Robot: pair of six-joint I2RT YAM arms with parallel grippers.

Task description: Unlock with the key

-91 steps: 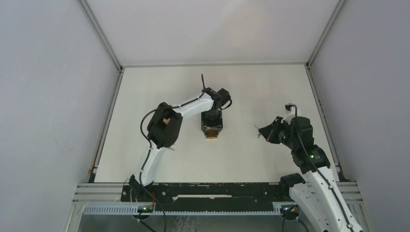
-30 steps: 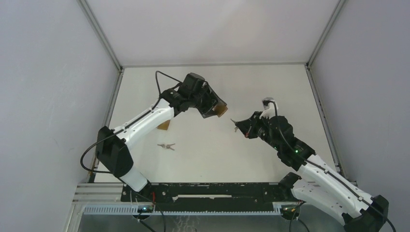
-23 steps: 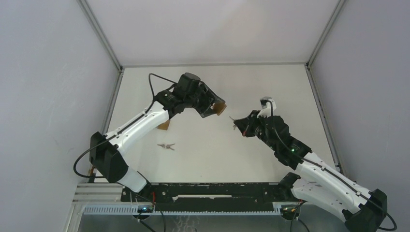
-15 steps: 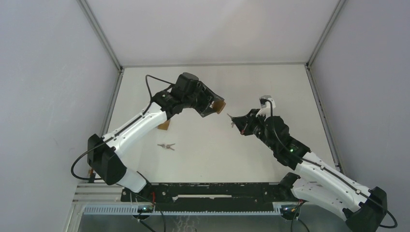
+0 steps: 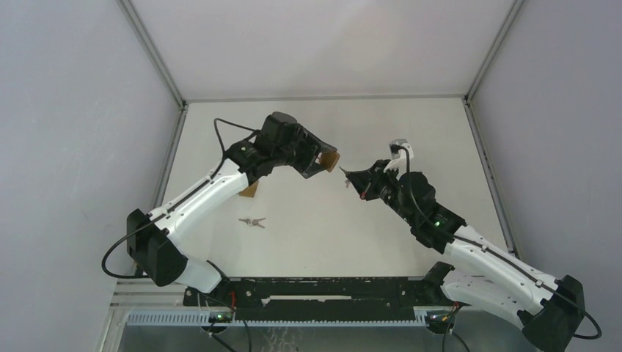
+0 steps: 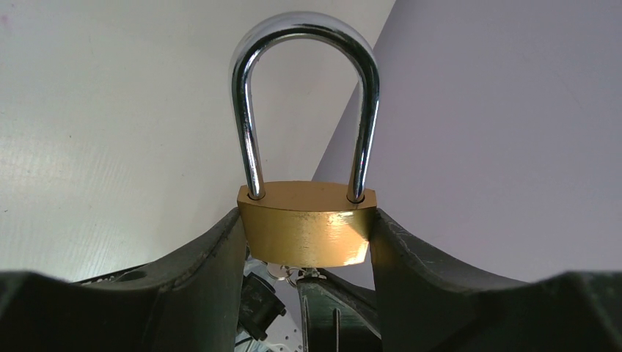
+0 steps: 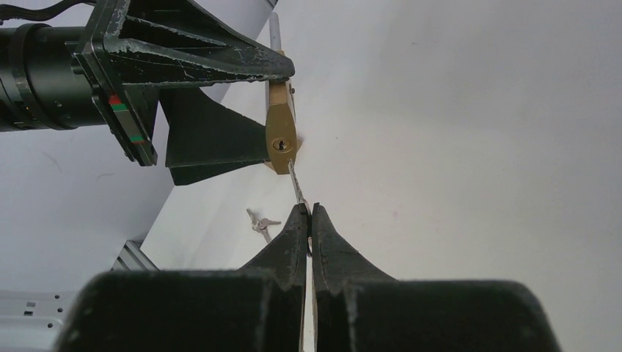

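Your right gripper (image 7: 309, 213) is pressed together on the key (image 7: 295, 183), pinching its head so the blade sticks out ahead of the fingertips. In the right wrist view the blade runs up and slightly left from mid-frame. Its tip sits just under the keyhole (image 7: 279, 145), still a little short of the brass. It has not entered yet.

The padlock (image 6: 306, 224) is off the desk (image 5: 381, 242), clamped by its brass body in the left gripper (image 5: 321, 163), whose fingers bear on its two narrow sides. In the left wrist view the shackle (image 6: 308, 20) rises to the top of the frame, seated in both holes, so the lock looks shut. The keyhole face points to the bottom edge, where parts of the right gripper show just below it.

From above, the lock hangs at upper centre with the key immediately to its right. The lock's long axis, shackle to keyhole, runs roughly left to right toward the right arm. The blade's long axis comes in from the lower right, seemingly a little off that line.

You will probably need the two axes matched before pushing, or the tip may skate on the brass.

Spare keys (image 5: 254, 221) lie on the desk at lower left, well apart.
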